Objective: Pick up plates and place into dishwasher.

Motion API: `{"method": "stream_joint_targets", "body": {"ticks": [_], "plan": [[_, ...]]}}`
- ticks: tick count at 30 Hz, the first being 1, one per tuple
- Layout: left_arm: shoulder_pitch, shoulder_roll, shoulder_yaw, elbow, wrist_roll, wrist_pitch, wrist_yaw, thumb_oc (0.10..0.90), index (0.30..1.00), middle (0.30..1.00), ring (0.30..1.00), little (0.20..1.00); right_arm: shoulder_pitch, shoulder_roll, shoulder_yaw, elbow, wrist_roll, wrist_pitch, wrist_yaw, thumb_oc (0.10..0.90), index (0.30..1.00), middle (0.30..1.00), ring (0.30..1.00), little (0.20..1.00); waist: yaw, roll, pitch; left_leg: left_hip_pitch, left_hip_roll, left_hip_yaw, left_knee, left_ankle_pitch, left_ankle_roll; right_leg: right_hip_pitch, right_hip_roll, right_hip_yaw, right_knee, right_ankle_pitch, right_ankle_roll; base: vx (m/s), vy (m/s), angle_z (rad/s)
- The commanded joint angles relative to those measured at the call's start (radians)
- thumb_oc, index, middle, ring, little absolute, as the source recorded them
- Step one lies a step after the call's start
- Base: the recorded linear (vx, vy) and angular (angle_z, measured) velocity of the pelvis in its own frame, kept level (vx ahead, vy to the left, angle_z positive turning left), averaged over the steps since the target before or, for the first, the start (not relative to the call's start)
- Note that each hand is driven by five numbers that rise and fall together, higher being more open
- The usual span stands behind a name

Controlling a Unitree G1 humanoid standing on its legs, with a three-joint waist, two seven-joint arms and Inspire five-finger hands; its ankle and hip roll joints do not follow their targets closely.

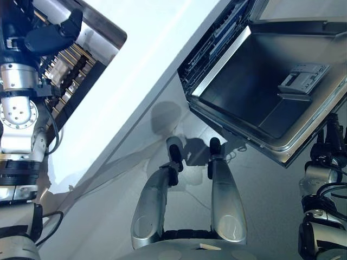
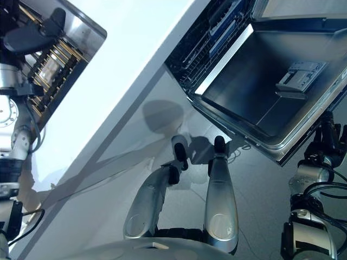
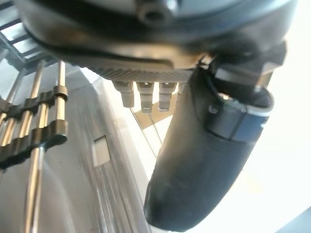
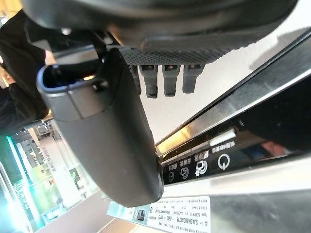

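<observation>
Hanging over a brass-barred dish rack (image 1: pixel 76 62) at the far left, the left hand (image 1: pixel 51 35) is holding nothing, fingers relaxed. The right hand (image 4: pixel 160 68) is hovering empty and slack-fingered beside the open stainless-steel dishwasher door (image 1: pixel 255 86) on the right. No plates can be made out, perhaps standing in the rack. Plates would likely be stiff, slippery and fragile, best pinched at the rim. The white worktop (image 1: pixel 141 70) edge is narrowing the passage between rack and door.
</observation>
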State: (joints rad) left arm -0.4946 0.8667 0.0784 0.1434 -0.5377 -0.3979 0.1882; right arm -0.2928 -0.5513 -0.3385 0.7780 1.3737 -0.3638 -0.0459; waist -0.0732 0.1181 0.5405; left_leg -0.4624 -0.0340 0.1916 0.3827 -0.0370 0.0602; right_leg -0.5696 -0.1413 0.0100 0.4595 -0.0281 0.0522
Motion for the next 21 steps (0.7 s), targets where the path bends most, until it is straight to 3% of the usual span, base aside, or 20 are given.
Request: {"method": "stream_joint_targets", "body": {"ticks": [1, 6, 13, 16, 21], "plan": [[-0.038, -0.181, 0.022, -0.054, -0.010, -0.113, 0.045, 0.800, 0.900, 0.900, 0.900, 0.900, 0.018, -0.067, 0.027, 0.019, 0.005, 0.031, 0.122, 0.800, 0.900, 0.900, 0.900, 0.900, -0.020, 0.043, -0.021, 0.014, -0.069, -0.015, 0.069, -0.119, 0.002, -0.002, 0.059, -0.104, 0.140, -0.152, -0.067, 0.03, 0.036, 0.07], [-0.010, -0.185, 0.059, -0.074, -0.014, -0.106, 0.050, 0.800, 0.900, 0.900, 0.900, 0.900, 0.021, -0.060, 0.055, 0.002, 0.022, 0.125, 0.318, 0.800, 0.900, 0.900, 0.900, 0.900, -0.008, 0.036, -0.021, 0.002, -0.070, -0.026, 0.068, -0.115, 0.000, -0.012, 0.062, -0.104, 0.134, -0.146, -0.069, 0.01, -0.017, 0.05], [0.017, -0.182, 0.091, -0.044, -0.021, -0.128, 0.027, 0.800, 0.900, 0.900, 0.900, 0.900, 0.027, -0.008, 0.149, -0.209, 0.089, 0.275, 0.750, 0.800, 0.900, 0.900, 0.900, 0.900, 0.003, 0.006, -0.021, -0.019, -0.063, -0.040, 0.060, -0.102, -0.001, -0.014, 0.075, -0.105, 0.103, -0.124, -0.061, 0.00, -0.061, 0.02], [0.028, -0.183, 0.092, -0.019, -0.018, -0.155, 0.014, 0.800, 0.900, 0.900, 0.900, 0.900, 0.014, 0.018, 0.214, -0.404, 0.054, 0.305, 0.825, 0.800, 0.900, 0.900, 0.900, 0.900, 0.005, -0.007, -0.021, -0.020, -0.060, -0.043, 0.047, -0.093, -0.002, -0.007, 0.081, -0.106, 0.074, -0.110, -0.053, 0.01, -0.038, -0.07], [0.027, -0.187, 0.081, -0.001, -0.001, -0.169, 0.012, 0.800, 0.900, 0.900, 0.900, 0.900, -0.041, 0.073, 0.279, -0.654, -0.095, 0.333, 0.800, 0.800, 0.900, 0.900, 0.900, 0.900, 0.011, -0.023, -0.021, -0.012, -0.061, -0.050, 0.037, -0.086, -0.007, 0.015, 0.084, -0.109, 0.044, -0.096, -0.049, 0.02, -0.003, -0.05]]}}
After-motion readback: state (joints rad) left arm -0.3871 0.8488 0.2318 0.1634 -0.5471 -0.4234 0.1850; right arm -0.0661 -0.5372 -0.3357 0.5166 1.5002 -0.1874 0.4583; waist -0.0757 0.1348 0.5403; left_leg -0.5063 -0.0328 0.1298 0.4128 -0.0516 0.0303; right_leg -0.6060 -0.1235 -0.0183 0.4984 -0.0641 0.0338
